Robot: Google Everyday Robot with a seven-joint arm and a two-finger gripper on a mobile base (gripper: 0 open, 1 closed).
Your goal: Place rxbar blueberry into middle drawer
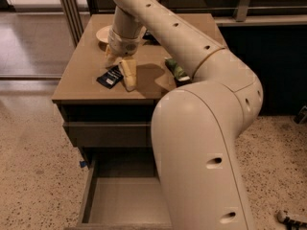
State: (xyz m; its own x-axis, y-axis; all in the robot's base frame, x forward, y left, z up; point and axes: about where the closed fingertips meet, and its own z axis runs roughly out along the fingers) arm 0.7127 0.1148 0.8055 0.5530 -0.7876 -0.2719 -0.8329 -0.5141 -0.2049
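Grasping comes first: rxbar blueberry [110, 76] lies flat at front left of the counter [79, 83], tool [120, 67] hovers low over the counter beside it, fingers spread. We'd straddle the narrow width, pinch firmly, lift clear, then lower into middle drawer [87, 195] open below the counter

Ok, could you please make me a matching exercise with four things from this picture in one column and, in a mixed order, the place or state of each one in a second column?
Column one:
1. rxbar blueberry
2. middle drawer
3. green snack bag
4. end effector

Column two:
a. pulled open, low down under the table top
b. lying flat near the front edge of the table top
c. low over the table top, open, right at the dark bar
d. on the table top towards the right of the picture, beside the arm

Pairs: 1-b, 2-a, 3-d, 4-c.
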